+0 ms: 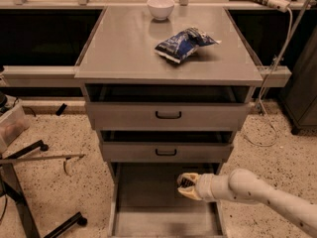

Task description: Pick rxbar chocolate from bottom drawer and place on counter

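Observation:
The bottom drawer [148, 207] is pulled open, showing its flat grey floor. My gripper [186, 185] is inside it at the right, just below the middle drawer's front. Its pale fingers [188, 176] are closed on a small dark thing with pale marks, the rxbar chocolate [184, 184], held a little above the drawer floor. My pale arm [257, 192] reaches in from the lower right. The counter [129, 48] is the grey cabinet top above.
A blue-and-white snack bag [183, 43] lies on the counter and a white bowl [161, 7] stands at its far edge. Two shallower drawers with black handles [168, 115] are slightly open. A metal stand [29, 182] is on the floor at left. A cable [277, 63] hangs at right.

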Motion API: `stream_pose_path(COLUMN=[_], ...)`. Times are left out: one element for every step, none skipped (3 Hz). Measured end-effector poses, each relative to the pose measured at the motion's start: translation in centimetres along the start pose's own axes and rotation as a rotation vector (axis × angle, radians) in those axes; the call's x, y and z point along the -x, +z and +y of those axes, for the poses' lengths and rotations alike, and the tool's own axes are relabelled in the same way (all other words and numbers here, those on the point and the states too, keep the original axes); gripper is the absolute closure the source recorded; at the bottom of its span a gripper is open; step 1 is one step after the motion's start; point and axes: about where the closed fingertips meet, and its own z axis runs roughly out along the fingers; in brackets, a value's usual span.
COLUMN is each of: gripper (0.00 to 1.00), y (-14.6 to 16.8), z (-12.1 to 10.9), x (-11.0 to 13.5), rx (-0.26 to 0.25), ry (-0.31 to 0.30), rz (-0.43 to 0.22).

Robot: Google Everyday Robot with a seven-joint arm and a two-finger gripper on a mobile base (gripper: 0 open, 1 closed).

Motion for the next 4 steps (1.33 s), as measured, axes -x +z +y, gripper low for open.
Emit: stream_pose_path(gripper=[1.00, 1.00, 1.00, 1.00], y=[-5.7, -11.5, -11.5, -15.4], z=[-0.4, -1.7, -1.7, -2.9], x=[6.5, 15.0, 15.1, 19.3], rx=[0.012, 0.024, 0.025, 0.015], ry=[-0.061, -0.150, -0.151, -0.187], rz=[-0.038, -0.088, -0.088, -0.123])
